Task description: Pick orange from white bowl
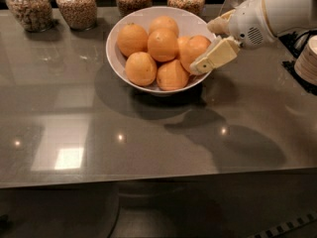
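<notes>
At bowl [143, 18] right rim, pincer [204, 46] hangs spread wide, empty, lower finger [218, 56] across rim. Orange [190, 51] lies just beside it, right side of bowl, touching neighbours. Risk: finger catches rim and shoves bowl along bench [148, 143], or the pincer closes on two fruits and slips.

A cream gripper [208, 46] on a white arm [287, 9] hangs at the right rim of the glossy white bowl [116, 58], beside the matte orange [190, 51] and its same-coloured neighbours [141, 68]. Behind, clear glass jars [77, 6] show speckled tan-and-brown grain. The countertop [148, 143] is dark grey-brown, dotted with pale reflections.
</notes>
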`<state>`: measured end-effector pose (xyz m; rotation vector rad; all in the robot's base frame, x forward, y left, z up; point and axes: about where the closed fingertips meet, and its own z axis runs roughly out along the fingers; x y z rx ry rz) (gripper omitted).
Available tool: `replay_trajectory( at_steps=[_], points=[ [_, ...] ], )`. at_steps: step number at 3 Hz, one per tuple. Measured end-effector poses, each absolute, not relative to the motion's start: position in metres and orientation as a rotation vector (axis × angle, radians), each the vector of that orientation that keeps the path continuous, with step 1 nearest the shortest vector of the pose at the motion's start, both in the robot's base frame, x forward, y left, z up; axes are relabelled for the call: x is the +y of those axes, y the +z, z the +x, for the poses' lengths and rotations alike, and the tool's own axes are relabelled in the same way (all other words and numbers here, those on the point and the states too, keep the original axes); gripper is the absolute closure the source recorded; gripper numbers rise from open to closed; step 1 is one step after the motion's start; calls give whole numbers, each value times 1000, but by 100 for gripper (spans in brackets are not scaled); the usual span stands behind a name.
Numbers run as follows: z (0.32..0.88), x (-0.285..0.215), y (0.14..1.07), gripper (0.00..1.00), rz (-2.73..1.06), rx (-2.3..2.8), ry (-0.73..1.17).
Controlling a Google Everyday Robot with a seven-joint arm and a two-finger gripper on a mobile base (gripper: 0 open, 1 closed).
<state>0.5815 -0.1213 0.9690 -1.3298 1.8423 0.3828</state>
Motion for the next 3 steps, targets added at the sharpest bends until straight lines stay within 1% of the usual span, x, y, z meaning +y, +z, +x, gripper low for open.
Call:
replay_trajectory(
  at_steps=[1, 3],
  points=[
    [593, -115, 963, 21, -1327, 1829, 396],
    [609, -112, 945, 22, -1332, 1842, 352]
  ],
)
